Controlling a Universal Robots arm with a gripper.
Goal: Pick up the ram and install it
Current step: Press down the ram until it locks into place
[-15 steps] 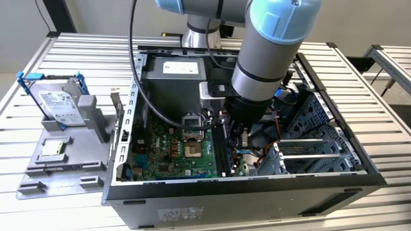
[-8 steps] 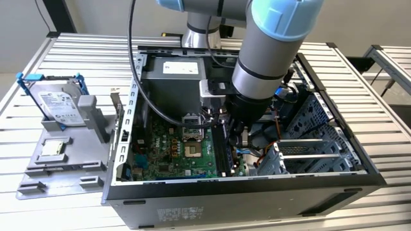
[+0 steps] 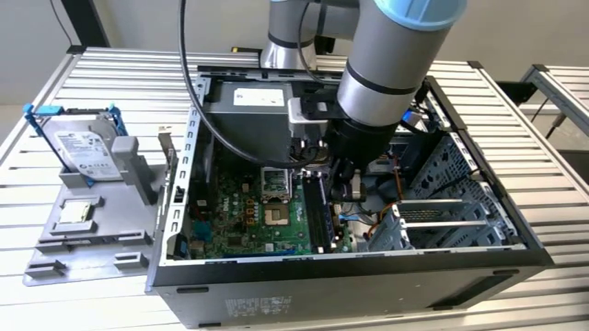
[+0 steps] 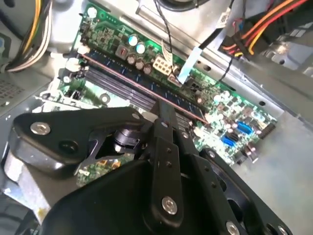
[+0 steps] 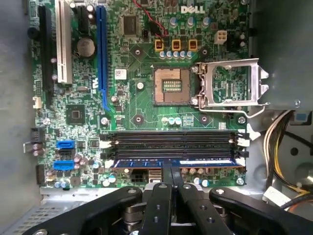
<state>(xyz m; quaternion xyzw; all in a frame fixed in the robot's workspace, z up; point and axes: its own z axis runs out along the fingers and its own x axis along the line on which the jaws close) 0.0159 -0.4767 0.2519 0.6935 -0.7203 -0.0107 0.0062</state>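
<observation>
Pincer (image 5: 170, 177) fingers pinch the thin blue ram (image 5: 173, 162) edge-on in its slot.

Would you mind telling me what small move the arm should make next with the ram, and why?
Probably a gentle push straight down: the pincer is shut on the ram, which already lies along the outermost memory slot of the motherboard.

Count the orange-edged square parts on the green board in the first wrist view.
3, in a row on the green board: end square, middle square, and last square, nearest the white plug. None seems hidden.
</observation>
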